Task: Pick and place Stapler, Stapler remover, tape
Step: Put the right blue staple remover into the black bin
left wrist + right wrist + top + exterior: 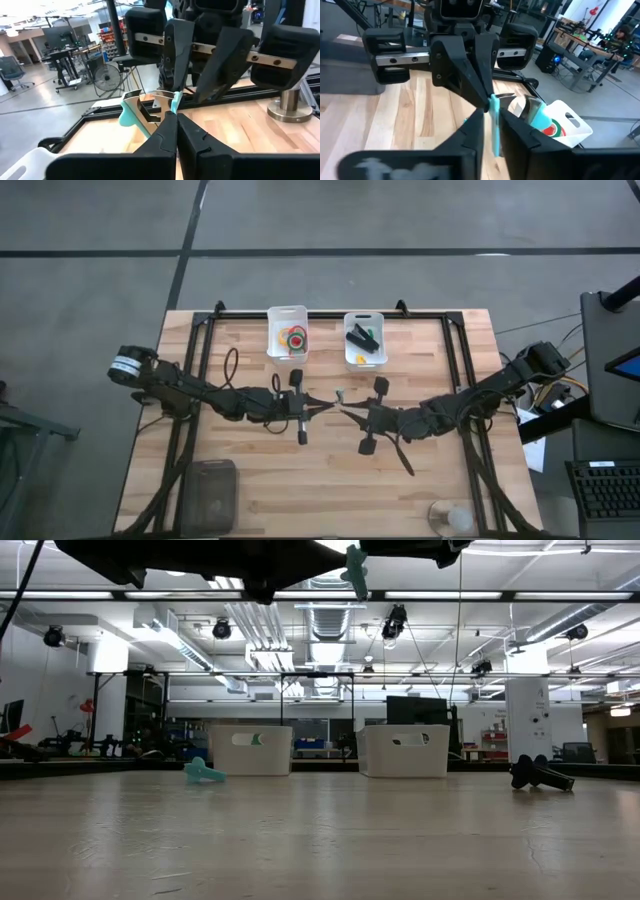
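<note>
Tape fills one bin; stapler lies in the other bin.

This place is a robotics lab inside a large industrial hall. The low view shows a high open ceiling with long light strips, bare ventilation ducts and cameras hanging from cables. Behind the wooden counter stand shelves and more work stations. The left wrist view shows a standing fan, an office chair and desks with monitors on a grey concrete floor. The counter itself has a black metal frame, and a keyboard lies beside it.
</note>
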